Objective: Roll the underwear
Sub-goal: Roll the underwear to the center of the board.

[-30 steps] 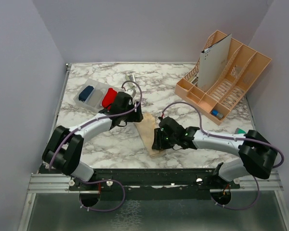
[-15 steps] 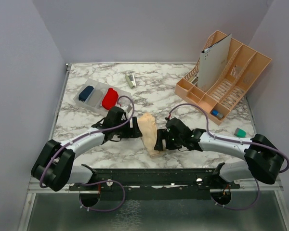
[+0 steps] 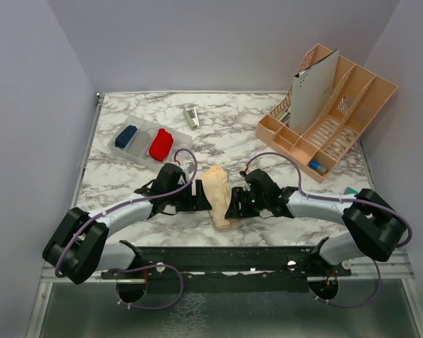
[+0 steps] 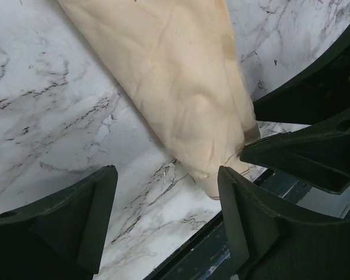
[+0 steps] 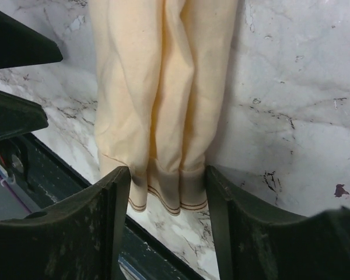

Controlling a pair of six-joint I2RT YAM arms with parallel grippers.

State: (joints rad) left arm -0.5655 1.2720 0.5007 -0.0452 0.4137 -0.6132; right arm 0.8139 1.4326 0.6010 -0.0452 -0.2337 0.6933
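As it lies folded on marble table [image 3: 240,144], peach underwear [image 3: 216,193] sits between left gripper [image 4: 166,195], spread, and right gripper [image 5: 166,186], spread astride hem.

Two grippers show, the left gripper [image 4: 166,175] and the right gripper [image 5: 166,175], each with two fingers, four in all. One peach-beige underwear [image 3: 217,193] lies between the two pairs of jaws. Beyond the left jaws sits one clear tray [image 3: 120,150] holding three things: one red underwear roll [image 3: 160,144], one grey piece [image 3: 142,140] and one dark blue piece [image 3: 126,134]. One small metal item [image 3: 191,116] lies farther beyond both pairs of jaws. Beyond the right jaws stands one peach rack [image 3: 352,105], holding one grey board [image 3: 314,91] and one small blue item [image 3: 315,166]. One teal block [image 3: 351,191] lies out to the side of the right jaws, away from the left ones.
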